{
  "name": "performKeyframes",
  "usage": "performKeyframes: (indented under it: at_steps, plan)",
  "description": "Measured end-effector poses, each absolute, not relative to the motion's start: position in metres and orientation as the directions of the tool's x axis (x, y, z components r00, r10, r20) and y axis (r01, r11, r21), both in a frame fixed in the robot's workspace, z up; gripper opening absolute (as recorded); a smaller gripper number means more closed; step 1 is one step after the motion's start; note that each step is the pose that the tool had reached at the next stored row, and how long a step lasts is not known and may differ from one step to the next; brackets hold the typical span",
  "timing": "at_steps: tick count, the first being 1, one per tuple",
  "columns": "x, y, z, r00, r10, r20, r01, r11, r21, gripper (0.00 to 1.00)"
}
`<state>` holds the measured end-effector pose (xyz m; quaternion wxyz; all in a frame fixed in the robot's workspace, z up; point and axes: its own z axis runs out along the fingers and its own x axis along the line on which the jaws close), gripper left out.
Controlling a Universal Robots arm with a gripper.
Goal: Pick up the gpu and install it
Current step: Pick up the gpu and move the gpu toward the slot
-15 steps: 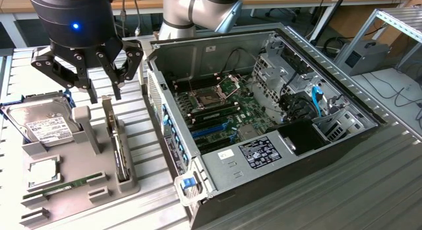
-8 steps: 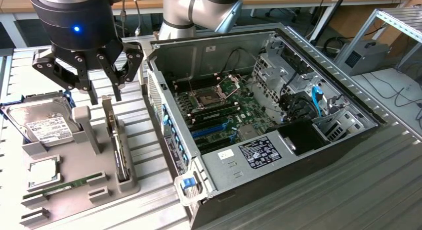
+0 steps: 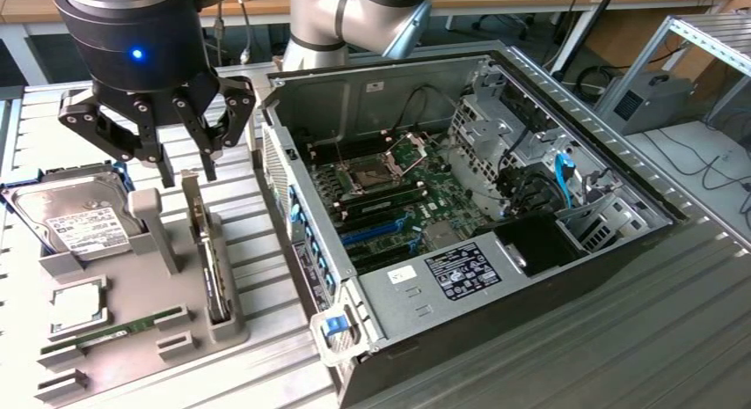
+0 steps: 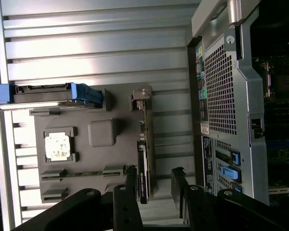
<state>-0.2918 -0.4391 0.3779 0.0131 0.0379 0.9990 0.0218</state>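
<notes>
We see the hand (image 3: 188, 170) spread open and empty above the bench (image 3: 281, 365). The gpu (image 3: 209, 259) stands on edge in its grey holder (image 3: 118, 369), toward six o'clock in the wrist view, its long axis running twelve-to-six, seemingly aligned between the fingers.

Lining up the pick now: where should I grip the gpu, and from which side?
Grip the gpu by its top long edge, straight down from above, jaws across its two flat faces. It stands on edge in the gray holder, thin side up, lower edge seated in the slot, so the top looks like the only free part.
</notes>
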Motion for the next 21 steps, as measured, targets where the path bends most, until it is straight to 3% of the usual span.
performKeyframes:
  at_steps: [21]
  plan:
    - [-0.292, -0.439, 0.366, -0.997, 0.076, -0.024, 0.075, 0.996, 0.045, 0.42]
